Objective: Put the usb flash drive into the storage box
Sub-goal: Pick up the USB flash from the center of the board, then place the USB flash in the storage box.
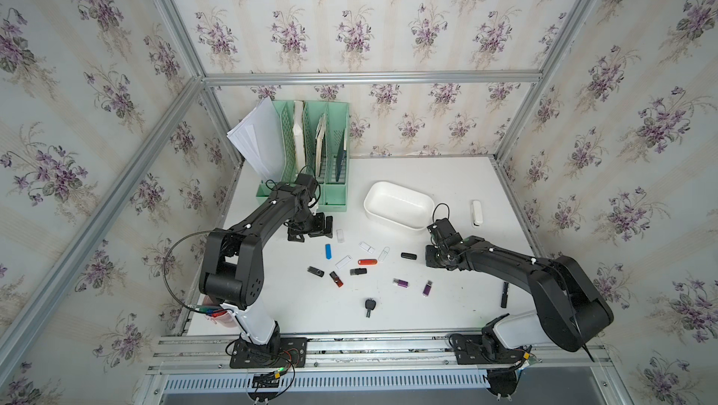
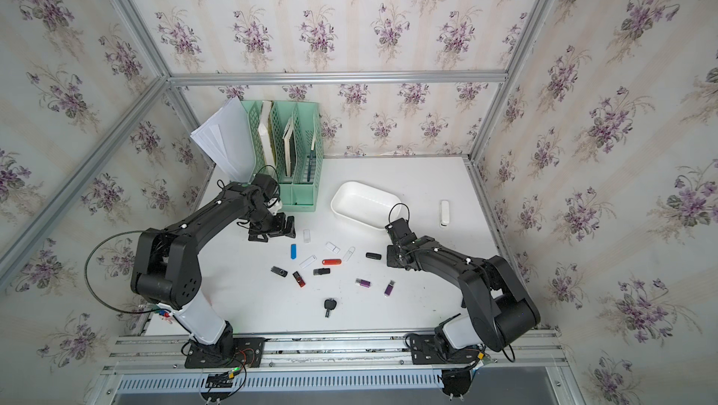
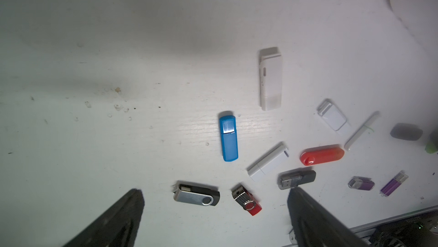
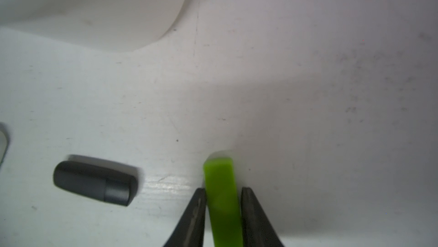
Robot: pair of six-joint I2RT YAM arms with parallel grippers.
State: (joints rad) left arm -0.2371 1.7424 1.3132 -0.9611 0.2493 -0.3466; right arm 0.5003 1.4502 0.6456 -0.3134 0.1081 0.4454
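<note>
- Right claw (image 4: 222,190) pinches a green flash drive (image 4: 221,174) low over the surface (image 4: 331,115), just outside the near corner of the storage box (image 1: 388,217).
- Left claw (image 3: 215,190) gapes wide, well apart from the box.
- A black flash drive (image 4: 92,181) lies near the box.

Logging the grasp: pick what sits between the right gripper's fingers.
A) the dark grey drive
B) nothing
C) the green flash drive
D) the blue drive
C: the right wrist view shows the green flash drive pinched between the fingers of the right gripper; the dark grey drive lies apart.
</note>
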